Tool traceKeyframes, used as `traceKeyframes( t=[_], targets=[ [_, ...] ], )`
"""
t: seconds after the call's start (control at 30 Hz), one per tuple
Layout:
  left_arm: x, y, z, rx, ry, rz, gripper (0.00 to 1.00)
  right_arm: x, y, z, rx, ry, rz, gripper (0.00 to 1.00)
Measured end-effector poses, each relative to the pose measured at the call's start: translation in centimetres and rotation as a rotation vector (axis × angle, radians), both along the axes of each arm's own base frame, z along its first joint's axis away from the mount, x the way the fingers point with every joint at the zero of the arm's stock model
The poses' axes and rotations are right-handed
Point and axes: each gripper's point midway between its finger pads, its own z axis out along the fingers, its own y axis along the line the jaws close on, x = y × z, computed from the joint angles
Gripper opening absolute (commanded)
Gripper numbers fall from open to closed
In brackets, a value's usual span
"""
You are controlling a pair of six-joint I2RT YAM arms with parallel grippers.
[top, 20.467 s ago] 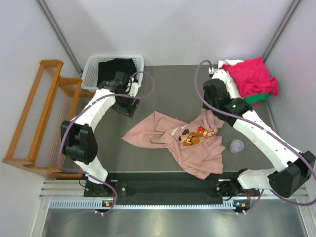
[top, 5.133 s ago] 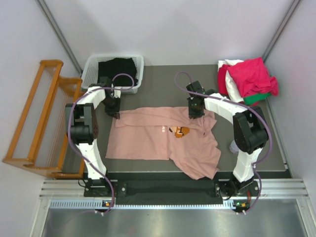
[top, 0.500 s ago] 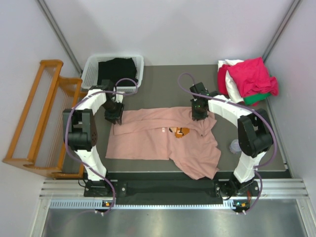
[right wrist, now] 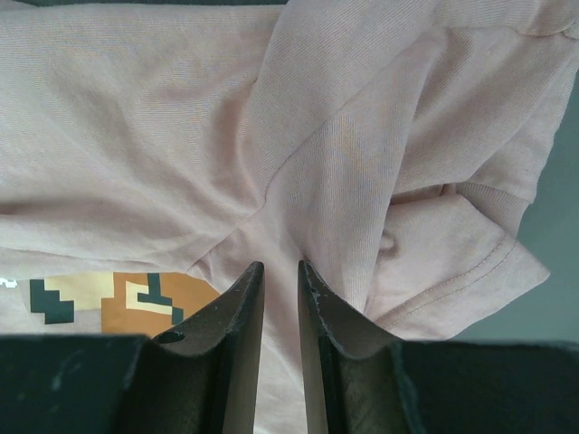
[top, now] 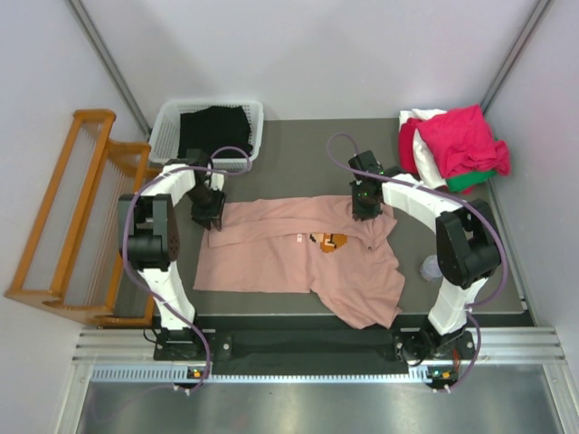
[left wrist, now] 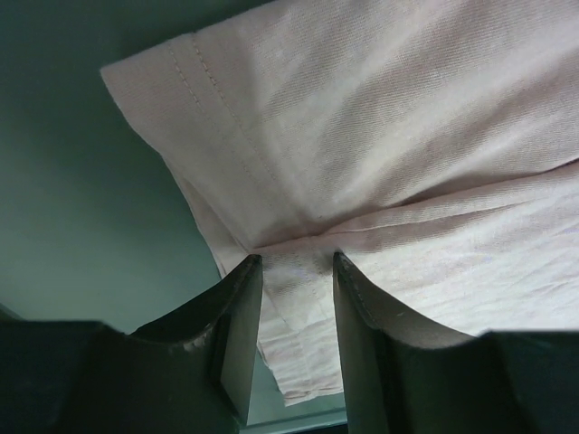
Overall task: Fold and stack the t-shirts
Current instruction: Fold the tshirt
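Observation:
The dusty-pink t-shirt point(top: 298, 262) lies spread across the dark table, pixel-art print point(top: 330, 240) up, its far edge partly folded over. My left gripper point(top: 209, 217) stands on the shirt's far left corner. In the left wrist view point(left wrist: 297, 262) its jaws are closing on a bunch of the pink cloth point(left wrist: 380, 136), with creases running out from the tips. My right gripper point(top: 365, 210) stands on the far right part by the sleeve. In the right wrist view point(right wrist: 279, 267) its jaws pinch a ridge of cloth point(right wrist: 136, 136) beside the print point(right wrist: 118, 303).
A heap of crimson-pink, white and green shirts point(top: 457, 145) lies at the far right corner. A white basket point(top: 163, 136) with dark cloth stands at the far left. A wooden rack point(top: 72, 217) stands left of the table. A small clear cup point(top: 435, 268) sits right of the shirt.
Since five seconds ago my left gripper has moved right and nearer, carrying the shirt's far left corner inward. In the last half second almost nothing has moved.

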Motion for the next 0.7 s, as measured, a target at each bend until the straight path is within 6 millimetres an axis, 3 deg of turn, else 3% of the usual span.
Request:
traceKeyframes(
  t=[0.2,0.33,0.37,0.7],
  targets=[
    [-0.03,-0.06,-0.19,-0.003,0.006,0.006,0.4,0.0,-0.02,0.0,0.0,0.0,0.0,0.22],
    [-0.08,-0.14,-0.22,-0.007,0.008,0.008,0.17,0.01,-0.01,0.01,0.0,0.0,0.0,0.21],
    [-0.11,-0.17,-0.26,-0.009,0.009,0.008,0.02,0.01,0.0,0.0,0.0,0.0,0.0,0.21],
    [-0.48,-0.78,-0.32,-0.044,0.02,0.001,0.0,0.02,-0.01,0.01,0.0,0.0,0.0,0.19]
  ],
)
